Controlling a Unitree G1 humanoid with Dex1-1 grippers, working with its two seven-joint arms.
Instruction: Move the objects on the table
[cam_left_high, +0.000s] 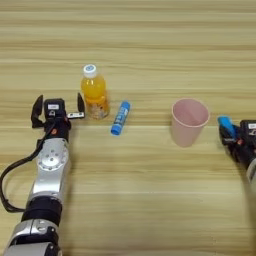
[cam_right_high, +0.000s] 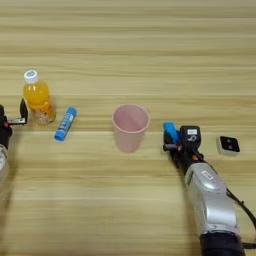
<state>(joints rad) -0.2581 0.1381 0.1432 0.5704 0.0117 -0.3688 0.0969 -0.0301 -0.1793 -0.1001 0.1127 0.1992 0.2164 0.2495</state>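
Observation:
A small orange-juice bottle (cam_left_high: 95, 93) with a white cap stands upright at the table's left. My left gripper (cam_left_high: 58, 106) is open just left of it, and its right finger (cam_left_high: 80, 102) is close beside the bottle. A blue glue stick (cam_left_high: 120, 118) lies on the wood right of the bottle. On the right side, my right gripper (cam_right_high: 172, 141) is shut on a small light-blue block (cam_right_high: 171, 131), held low over the table (cam_right_high: 125, 200) just right of the pink cup.
A pink cup (cam_right_high: 130, 126) stands upright, open end up, near the middle, between the glue stick and my right gripper. A small white square device with a black face (cam_right_high: 228, 145) lies right of the right gripper.

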